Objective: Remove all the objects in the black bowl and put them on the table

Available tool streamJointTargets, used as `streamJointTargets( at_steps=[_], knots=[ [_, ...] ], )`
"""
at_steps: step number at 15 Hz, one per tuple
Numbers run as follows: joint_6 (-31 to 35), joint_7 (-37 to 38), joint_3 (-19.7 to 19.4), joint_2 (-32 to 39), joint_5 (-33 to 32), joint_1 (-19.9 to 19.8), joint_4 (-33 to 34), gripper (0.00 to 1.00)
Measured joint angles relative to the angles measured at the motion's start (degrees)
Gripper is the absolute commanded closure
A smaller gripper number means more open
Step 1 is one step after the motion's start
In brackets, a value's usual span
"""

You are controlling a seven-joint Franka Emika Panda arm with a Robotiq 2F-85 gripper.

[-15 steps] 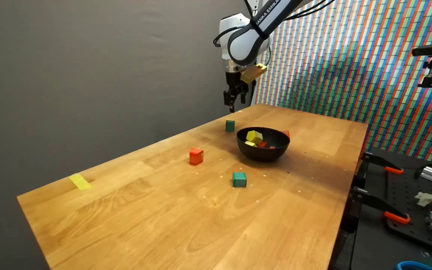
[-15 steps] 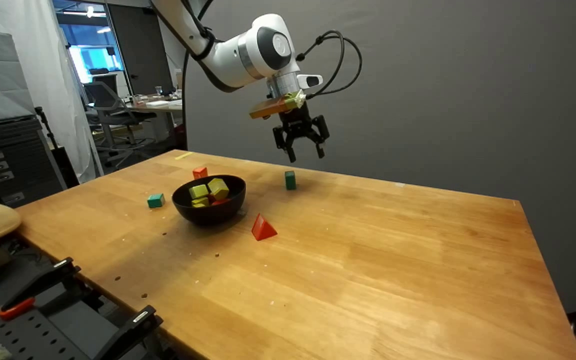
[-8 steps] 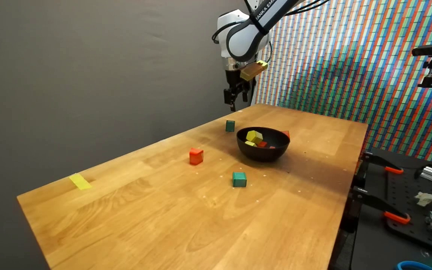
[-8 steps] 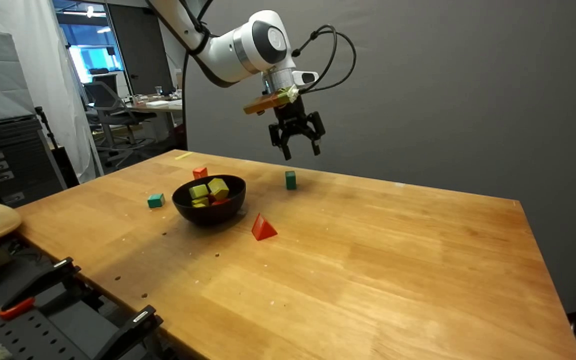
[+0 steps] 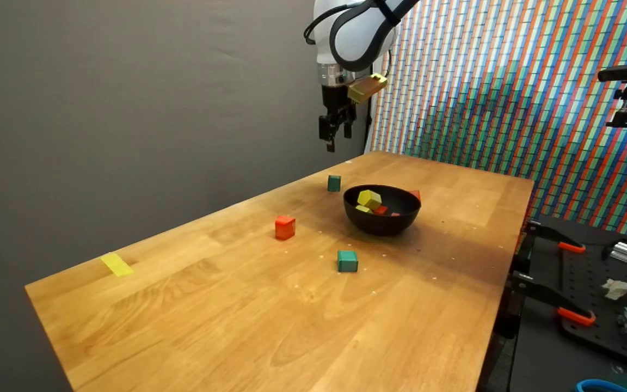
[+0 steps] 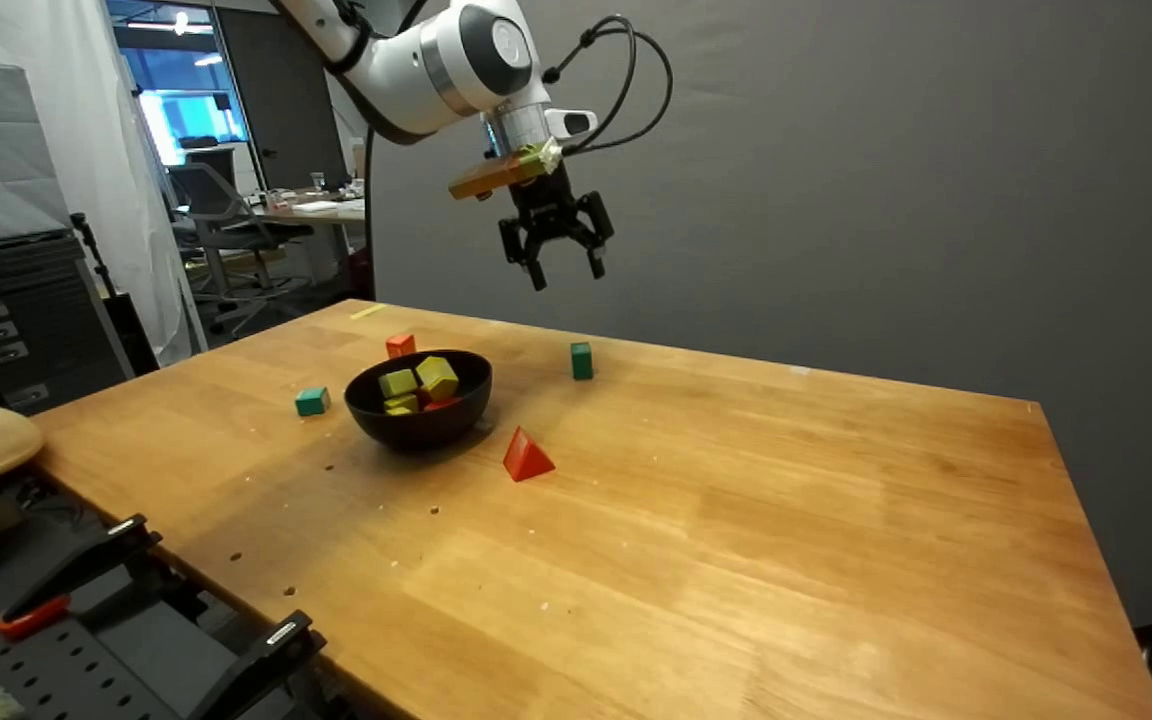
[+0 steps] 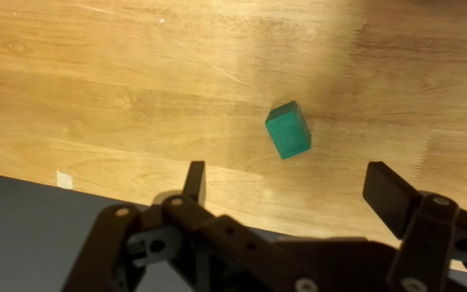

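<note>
Evidently, my claw (image 6: 568,275) hangs wide and empty, upper centre, presumably to take yellow blocks (image 6: 437,378) from the bowl (image 6: 416,430).

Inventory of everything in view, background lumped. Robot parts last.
table: 1, light brown, centre
black bowl: 1, black, on table
yellow blocks: 3 visible, yellow, in bowl
red pieces: count unclear, red, in bowl
green blocks: 2, green, on table
red block: 1, red, on table
red pyramid: 1, red, on table
yellow tape: 1, yellow, near table corner
clamps: 2, black and orange, table edge
bench clutter: several, mixed colours, beside table
grey wall, striped backdrop, office furniture: not counted, mixed colours, background
arm: 1, white and black, top of both exterior views
gripper: 1, black, open, above tabletop
wrist attachment: 1, orange and yellow, just above gripper
</note>
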Motion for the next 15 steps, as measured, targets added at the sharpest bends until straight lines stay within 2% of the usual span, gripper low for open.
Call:
streamJointTargets(
  at_steps=[3,6,9,15],
  knots=[
    [-0.23,-6.04,2.09,-4.09,1.69,-1.14,-4.41,0.0],
    [-0.43,-16.24,5.26,-4.61,6.05,-4.43,-7.63,0.0],
    [-0.4,-25.71,7.28,-4.52,7.49,-7.06,-10.14,0.0],
    [-2.16,-30.71,8.65,-4.56,9.66,-7.88,-10.67,0.0]
  ],
)
